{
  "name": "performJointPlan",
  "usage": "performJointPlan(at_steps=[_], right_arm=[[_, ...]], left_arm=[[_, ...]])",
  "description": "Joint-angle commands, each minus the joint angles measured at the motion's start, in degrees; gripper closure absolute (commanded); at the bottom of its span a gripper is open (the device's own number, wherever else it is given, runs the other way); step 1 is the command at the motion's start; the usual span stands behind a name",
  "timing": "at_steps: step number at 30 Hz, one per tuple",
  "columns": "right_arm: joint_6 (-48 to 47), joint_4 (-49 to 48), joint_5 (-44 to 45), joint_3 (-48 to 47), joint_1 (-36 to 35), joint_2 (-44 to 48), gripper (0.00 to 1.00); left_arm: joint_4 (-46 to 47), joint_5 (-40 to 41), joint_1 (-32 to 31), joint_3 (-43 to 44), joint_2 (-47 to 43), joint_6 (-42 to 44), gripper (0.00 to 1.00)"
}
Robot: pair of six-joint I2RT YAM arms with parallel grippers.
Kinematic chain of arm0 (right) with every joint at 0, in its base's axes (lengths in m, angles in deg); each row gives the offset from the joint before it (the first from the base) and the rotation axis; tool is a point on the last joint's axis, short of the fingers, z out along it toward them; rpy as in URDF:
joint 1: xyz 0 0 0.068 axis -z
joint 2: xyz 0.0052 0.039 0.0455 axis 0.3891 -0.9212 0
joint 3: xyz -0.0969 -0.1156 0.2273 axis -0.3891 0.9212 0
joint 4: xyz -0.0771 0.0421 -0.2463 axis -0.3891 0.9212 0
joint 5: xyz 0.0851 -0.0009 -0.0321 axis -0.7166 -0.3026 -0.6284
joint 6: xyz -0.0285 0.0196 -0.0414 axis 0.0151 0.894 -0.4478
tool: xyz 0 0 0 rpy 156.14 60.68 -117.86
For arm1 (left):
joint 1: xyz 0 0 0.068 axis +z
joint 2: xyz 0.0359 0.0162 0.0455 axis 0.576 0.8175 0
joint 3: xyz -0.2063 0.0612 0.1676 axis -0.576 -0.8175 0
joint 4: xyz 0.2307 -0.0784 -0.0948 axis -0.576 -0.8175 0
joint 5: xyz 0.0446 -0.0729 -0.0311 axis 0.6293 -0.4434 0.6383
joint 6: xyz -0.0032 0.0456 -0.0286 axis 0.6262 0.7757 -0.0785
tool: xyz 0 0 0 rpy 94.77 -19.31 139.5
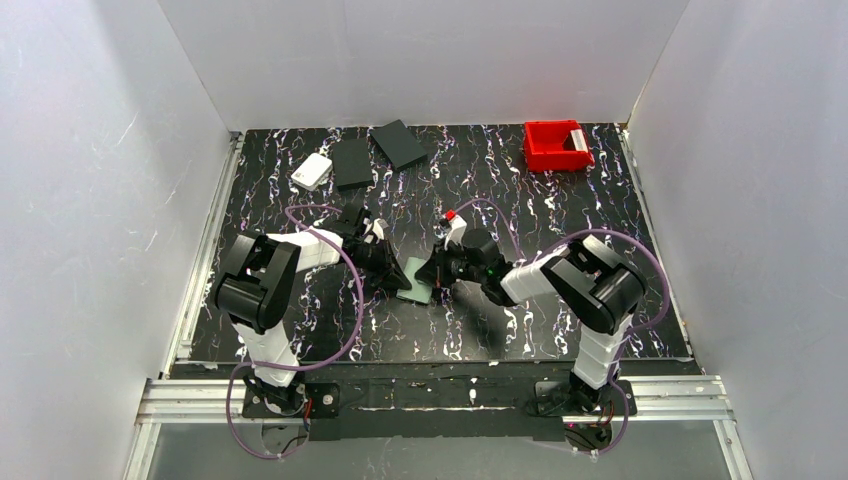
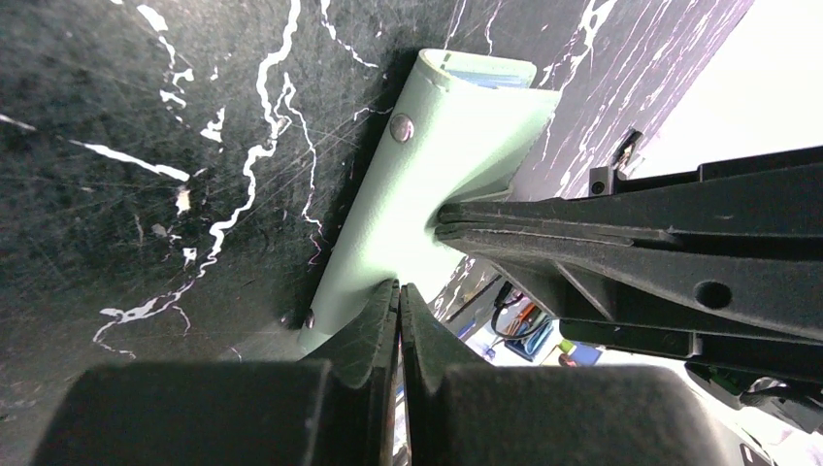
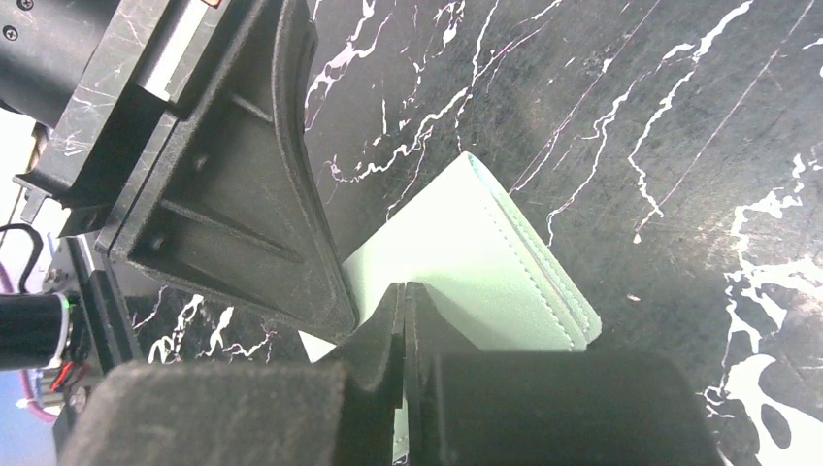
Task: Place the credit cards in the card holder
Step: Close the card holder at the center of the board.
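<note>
Both clenched thin on flat sage-green folding card holder (image 2: 427, 165): left gripper (image 2: 398, 287), right gripper (image 3: 403, 287), opposite edges. Snap dot (image 2: 401, 127), perhaps bluish pocket (image 2: 490, 78), seen from left wrist only.

left gripper (image 2: 398, 296): fingers pinched together, wrist low | right gripper (image 3: 404, 296): fingers pinched together | right claw's tips just ahead-right of left claw's tips

The card holder (image 1: 415, 287) is found near the middle of the counter (image 1: 520, 205), with the left arm's fingers (image 2: 374, 335) met at its left edge and the right arm's fingers (image 3: 383, 330) at its right. At the far left a box (image 1: 312, 171) is set, with one flat slab (image 1: 352, 163) just right of it and another (image 1: 400, 144) beyond that — a bin (image 1: 557, 145) at the far right.
</note>
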Motion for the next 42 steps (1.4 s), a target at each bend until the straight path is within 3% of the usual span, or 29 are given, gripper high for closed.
performJointPlan(at_steps=[1,7,11,13,19,22,24,25,28,30,33,38,42], right_arm=[[-4.64,10.05,7.82,6.1,-2.67,-1.84,0.99],[-3.66,0.24,19.64,9.14,-10.3,-9.83,0.99],[-3.8,-3.81,32.26,14.06,-14.13,-11.7,0.99],[-3.99,-9.3,33.03,14.9,-14.44,-16.8,0.99],[-3.16,9.4,60.11,1.04,-25.71,-30.23,0.99],[-3.63,11.04,60.42,-0.71,-27.12,-32.73,0.99],[-4.56,1.58,57.85,4.51,-25.71,-26.38,0.99],[-5.45,-2.63,53.04,7.77,-23.91,-23.88,0.99],[-4.03,-2.38,40.49,10.92,-16.64,-12.52,0.98],[-5.9,3.42,35.04,9.56,-13.92,-4.28,0.77],[-10.03,19.76,32.32,1.23,-12.68,5.23,0.45],[-10.65,43.83,28.07,-13.4,-8.2,12.57,0.3],[-3.56,55.6,29.3,-15.28,-2.69,20.53,0.19]], left_arm=[[-4.03,5.94,0.09,0.73,0.11,2.49,1.0],[-6.27,6.47,0.09,1.93,-0.44,3.78,1.0],[-6.87,8.52,0.09,1.76,-1.35,4.0,1.0],[-7.44,9.43,0.09,2.4,-2.07,3.88,1.0],[-7.11,8.52,0.09,2.12,-2.78,4.46,1.0],[-7.21,8.7,0.09,1.44,-3.65,5.34,1.0],[-6.81,8.16,0.09,0.73,-4.09,5.43,1.0],[-6.54,7.75,0.08,0.48,-4.19,5.44,1.0],[-6.81,6.62,0.08,0.71,-4.47,5.75,1.0],[-7.22,6.18,0.05,0.98,-5.38,6.23,1.0],[-8.73,5.27,0.09,2.18,-6.03,7.37,0.99],[-11.46,4.19,0.09,4.66,-8.25,8.84,0.91],[-12.18,2.35,0.03,4.97,-10.11,8.59,0.78]])
